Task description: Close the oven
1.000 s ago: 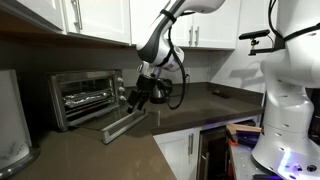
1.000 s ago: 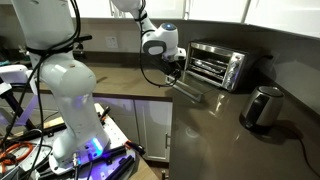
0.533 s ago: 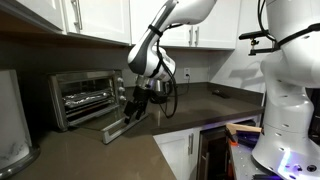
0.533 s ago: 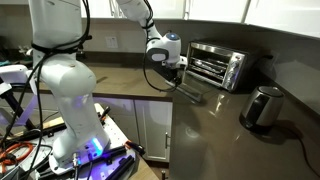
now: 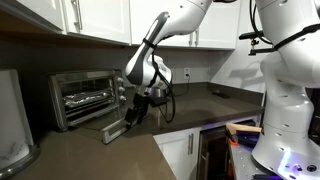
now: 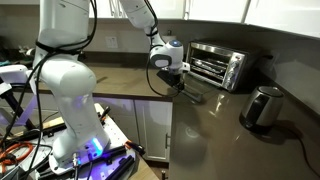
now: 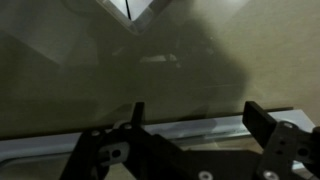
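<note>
The silver toaster oven (image 5: 85,97) (image 6: 218,65) stands on the dark counter against the wall, wire racks showing inside. Its glass door (image 5: 122,126) (image 6: 192,91) hangs open, folded down toward the counter. My gripper (image 5: 135,112) (image 6: 178,82) is at the door's outer edge. In the wrist view the gripper (image 7: 198,120) is open, its dark fingers (image 7: 262,125) spaced along the silver bar handle (image 7: 190,128), with the reflective counter top (image 7: 150,70) beyond. Nothing is clamped.
A small silver kettle (image 6: 262,107) sits on the counter near the oven. A white paper towel roll stands on the oven's other side. White wall cabinets (image 5: 100,20) hang overhead. The white robot base (image 5: 285,100) (image 6: 73,149) stands beside the counter's edge.
The gripper has come down to the door's handle edge. The door still lies open.
</note>
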Action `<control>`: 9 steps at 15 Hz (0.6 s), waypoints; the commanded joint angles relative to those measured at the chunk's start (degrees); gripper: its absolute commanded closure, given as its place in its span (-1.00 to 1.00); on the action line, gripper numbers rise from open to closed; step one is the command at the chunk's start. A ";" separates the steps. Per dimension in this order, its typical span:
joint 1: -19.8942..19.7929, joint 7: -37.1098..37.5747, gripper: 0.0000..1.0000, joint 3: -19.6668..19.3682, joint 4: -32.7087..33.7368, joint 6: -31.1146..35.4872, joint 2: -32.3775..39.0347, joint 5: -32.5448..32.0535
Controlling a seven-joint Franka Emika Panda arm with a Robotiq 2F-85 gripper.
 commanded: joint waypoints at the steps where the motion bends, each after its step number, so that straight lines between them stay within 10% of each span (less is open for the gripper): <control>1: 2.37 4.10 -1.00 -2.47 1.39 3.32 2.35 -2.49; 9: 9.12 11.72 -1.00 -10.40 1.86 4.04 3.30 -9.83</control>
